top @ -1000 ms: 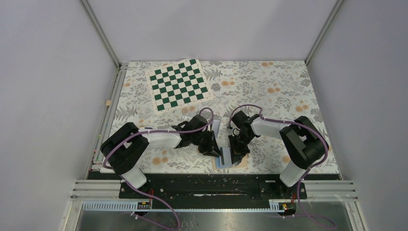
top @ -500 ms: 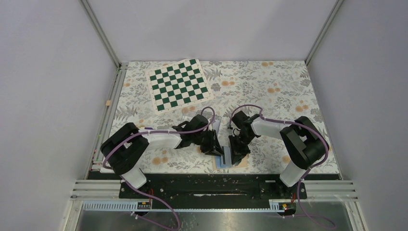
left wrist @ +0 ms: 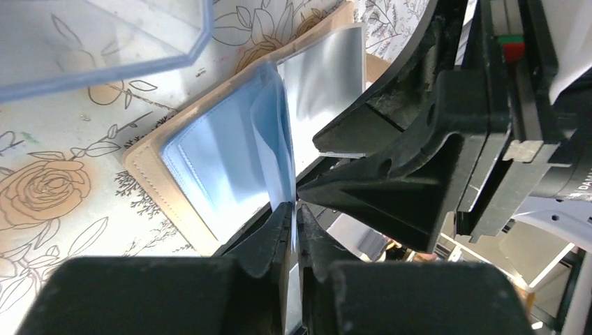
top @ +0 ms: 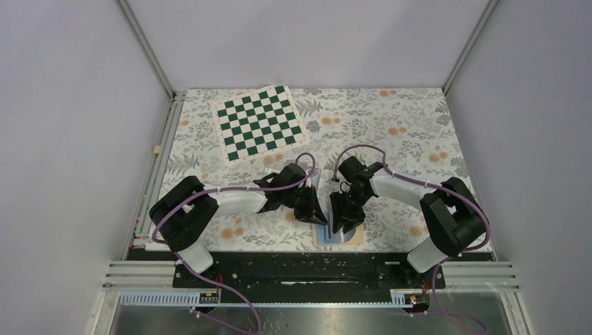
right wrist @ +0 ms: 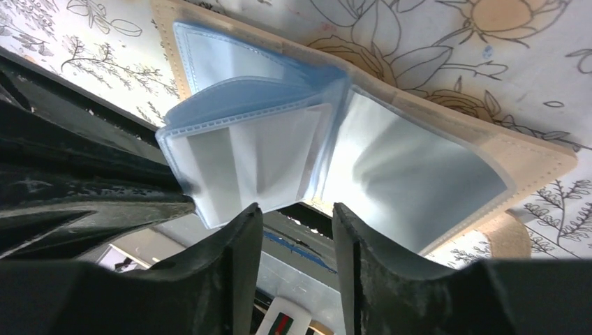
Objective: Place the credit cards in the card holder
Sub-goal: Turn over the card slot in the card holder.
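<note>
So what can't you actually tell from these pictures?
Top view: the wallet lies mostly under the left end effector and right end effector, too small for detail.
Left wrist view: the clear box is cut off by the frame's top and left edges.
Both wrist views: glare on the wallet's sleeves hides whether any card is inside.

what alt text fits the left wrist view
The left gripper pinches a clear blue sleeve of the open tan card holder on a floral tablecloth. The right gripper, jaws apart, sits right of it; a clear plastic box shows top left.
</note>
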`<state>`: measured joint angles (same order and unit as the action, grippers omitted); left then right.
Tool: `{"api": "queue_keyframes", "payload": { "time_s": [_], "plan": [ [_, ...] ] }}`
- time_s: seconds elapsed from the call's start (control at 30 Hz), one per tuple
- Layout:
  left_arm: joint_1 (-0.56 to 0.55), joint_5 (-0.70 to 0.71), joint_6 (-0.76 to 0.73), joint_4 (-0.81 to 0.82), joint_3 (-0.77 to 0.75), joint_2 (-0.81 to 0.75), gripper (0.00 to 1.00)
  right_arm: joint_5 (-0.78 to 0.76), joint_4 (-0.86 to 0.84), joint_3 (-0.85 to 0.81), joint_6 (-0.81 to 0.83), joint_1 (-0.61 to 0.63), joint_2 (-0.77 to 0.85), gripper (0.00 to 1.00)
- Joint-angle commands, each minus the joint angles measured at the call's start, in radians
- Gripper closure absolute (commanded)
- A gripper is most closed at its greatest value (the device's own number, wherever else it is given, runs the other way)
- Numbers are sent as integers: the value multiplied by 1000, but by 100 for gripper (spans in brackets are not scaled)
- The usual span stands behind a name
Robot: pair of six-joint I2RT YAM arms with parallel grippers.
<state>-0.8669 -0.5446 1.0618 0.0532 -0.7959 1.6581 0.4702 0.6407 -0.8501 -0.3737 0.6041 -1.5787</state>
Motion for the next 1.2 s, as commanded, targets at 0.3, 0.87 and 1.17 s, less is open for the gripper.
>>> {"api": "queue_keyframes", "payload": {
  "time_s": [0.3, 0.87, 1.17],
  "plan": [
    [-26, -29, -32, -17, -108, 38, 77, -89, 71, -38, 28, 5, 68, 36],
    [-73, -123, 91, 189, -190, 185, 64, -266, 123, 63, -67, -111, 177, 38],
    [-98, -133, 101, 191, -250, 287, 53, -312, 162, 26, -66, -160, 312, 37]
  ]
}}
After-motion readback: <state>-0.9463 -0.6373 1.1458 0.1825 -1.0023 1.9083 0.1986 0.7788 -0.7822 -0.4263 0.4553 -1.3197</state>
